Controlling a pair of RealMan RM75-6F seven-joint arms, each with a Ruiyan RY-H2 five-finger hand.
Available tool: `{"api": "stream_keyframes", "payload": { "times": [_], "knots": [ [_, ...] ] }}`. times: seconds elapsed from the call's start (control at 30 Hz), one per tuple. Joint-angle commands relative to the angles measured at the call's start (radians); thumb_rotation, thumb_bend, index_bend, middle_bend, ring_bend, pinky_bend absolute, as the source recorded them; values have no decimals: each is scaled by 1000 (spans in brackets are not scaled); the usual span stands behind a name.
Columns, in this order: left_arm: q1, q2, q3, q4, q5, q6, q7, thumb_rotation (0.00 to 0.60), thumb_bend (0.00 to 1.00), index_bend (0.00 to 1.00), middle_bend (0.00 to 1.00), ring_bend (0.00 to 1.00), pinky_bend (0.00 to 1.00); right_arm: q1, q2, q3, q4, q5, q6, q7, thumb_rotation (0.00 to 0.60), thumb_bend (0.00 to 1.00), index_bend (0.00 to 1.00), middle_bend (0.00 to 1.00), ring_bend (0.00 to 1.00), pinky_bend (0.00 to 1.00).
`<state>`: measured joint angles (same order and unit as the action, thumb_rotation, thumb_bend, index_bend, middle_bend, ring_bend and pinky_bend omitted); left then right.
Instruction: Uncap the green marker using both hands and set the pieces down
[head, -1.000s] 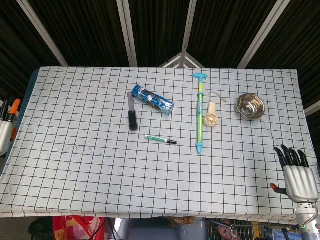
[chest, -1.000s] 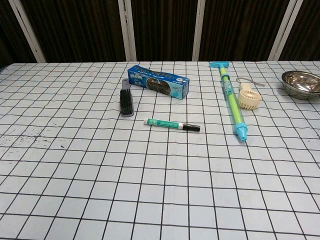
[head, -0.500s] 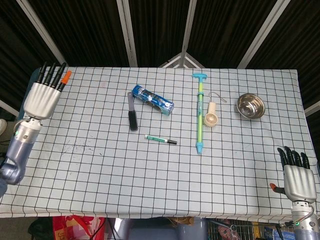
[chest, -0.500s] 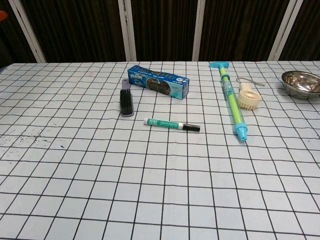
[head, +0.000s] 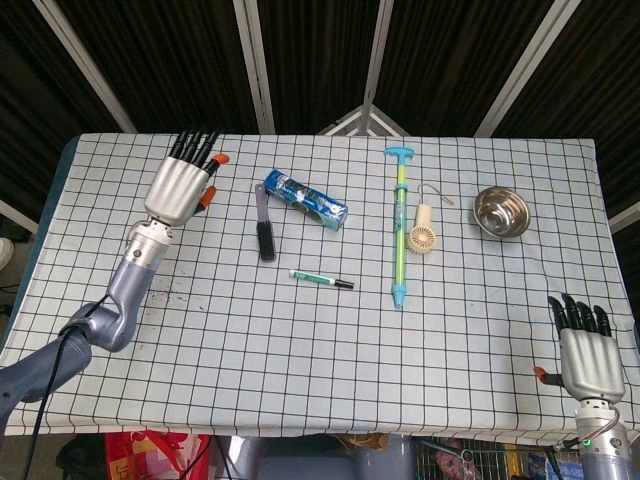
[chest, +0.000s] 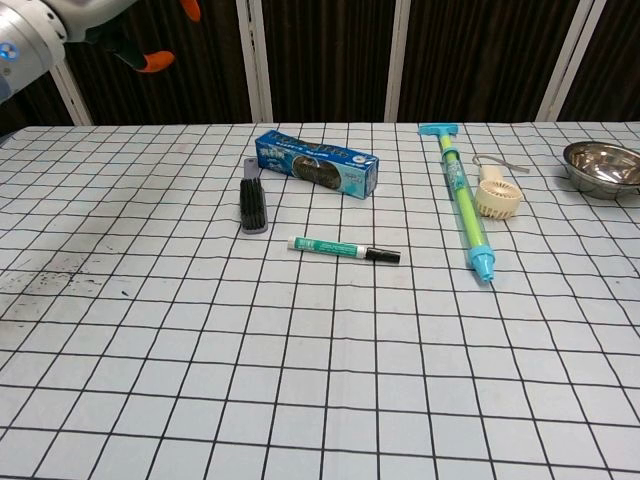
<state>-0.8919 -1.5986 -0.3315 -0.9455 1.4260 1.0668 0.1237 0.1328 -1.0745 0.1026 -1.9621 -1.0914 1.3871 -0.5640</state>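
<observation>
The green marker (head: 321, 279) (chest: 343, 249) lies flat near the middle of the checked table, black cap pointing right, with nothing touching it. My left hand (head: 183, 182) (chest: 120, 28) hovers over the back left of the table, fingers spread and empty, well left of the marker. At the front right corner my right hand (head: 583, 348) is low by the table edge, fingers extended and holding nothing; the chest view does not show it.
A black brush (head: 265, 231) and a blue box (head: 306, 200) lie just behind the marker. To its right are a long green-and-blue pump toy (head: 400, 230), a small beige fan (head: 422, 234) and a steel bowl (head: 501, 211). Dark scribbles (head: 155, 293) mark the cloth at left.
My left arm has swung in from the far left edge to over the back left of the table. My right hand has sunk slightly at the front right corner. The marker is unmoved.
</observation>
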Motion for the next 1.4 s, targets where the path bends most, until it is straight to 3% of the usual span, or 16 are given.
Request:
{"api": "stream_keyframes", "payload": {
  "times": [0.03,0.13,0.27,0.47,0.6,0.87,1.07,1.23,1.4],
  "knots": [
    [-31,148,-55,-332,-258,-243,233,600,511,344,0,0,0,15,-11,3,15,26,-21,-1,600,117,112,63,81,45],
    [-60,200,-56,-450,-448,-294,401,600,520,356,0,0,0,29,-22,9,28,46,-38,1,600,118,112,62,81,45],
    [-114,206,-43,-512,-655,-303,519,600,525,354,0,0,0,40,-29,7,38,60,-49,-3,600,117,112,62,81,45],
    [-216,198,13,-501,-934,-352,601,600,529,384,0,0,0,51,-30,6,46,82,-54,-8,600,117,112,62,81,46],
    [-278,168,28,-457,-1076,-398,591,600,516,371,0,0,0,60,-35,5,49,95,-60,-11,600,117,112,62,81,45],
    [-355,42,43,-283,-1107,-516,491,600,457,376,0,0,0,70,-44,-4,57,120,-62,-23,600,117,112,63,78,45],
    [-410,-52,96,-172,-1114,-555,465,600,456,367,0,0,0,77,-48,-6,73,133,-72,-10,600,117,112,62,78,45],
    [-422,-129,128,-128,-1091,-503,451,600,455,385,0,0,0,81,-58,-11,102,138,-89,10,600,117,112,62,78,45],
    [-435,-178,168,-151,-1115,-377,505,600,449,404,0,0,0,85,-81,-15,149,139,-113,48,600,118,112,62,78,45]
  ]
}}
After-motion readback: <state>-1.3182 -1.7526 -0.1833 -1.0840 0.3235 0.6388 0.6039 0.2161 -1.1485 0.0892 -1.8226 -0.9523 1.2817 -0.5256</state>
